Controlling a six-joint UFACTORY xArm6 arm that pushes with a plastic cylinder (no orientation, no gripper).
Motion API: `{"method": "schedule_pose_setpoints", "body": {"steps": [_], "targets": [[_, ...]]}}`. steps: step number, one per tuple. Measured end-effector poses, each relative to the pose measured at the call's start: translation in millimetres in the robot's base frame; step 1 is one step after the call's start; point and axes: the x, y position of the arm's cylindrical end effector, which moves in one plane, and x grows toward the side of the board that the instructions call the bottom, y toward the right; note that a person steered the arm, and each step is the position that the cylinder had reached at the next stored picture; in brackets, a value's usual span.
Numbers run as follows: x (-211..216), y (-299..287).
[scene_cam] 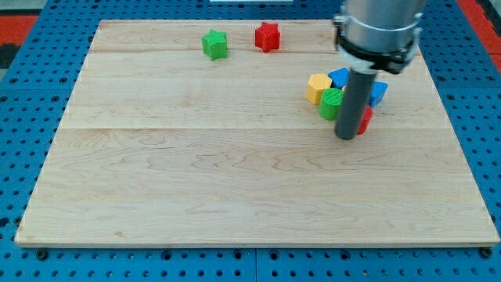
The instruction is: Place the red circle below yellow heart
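Note:
My tip (345,138) rests on the board at the view's right, touching the left side of a red block (365,119), which the rod mostly hides; its shape is hard to make out. A yellow block (317,88) lies up and to the left of the tip. A green round block (330,103) sits against the yellow one, just left of the rod. A blue block (339,77) lies above them. Another blue block (380,92) lies right of the rod, above the red block.
A green star (214,44) and a red star (267,36) lie near the board's top edge, left of the cluster. The wooden board (196,180) lies on a blue pegboard. The arm's body covers the top right corner.

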Motion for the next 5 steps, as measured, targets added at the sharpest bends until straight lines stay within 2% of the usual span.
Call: {"method": "schedule_pose_setpoints", "body": {"steps": [2,5], "targets": [[10.5,7.0],[-3.1,-0.9]]}}
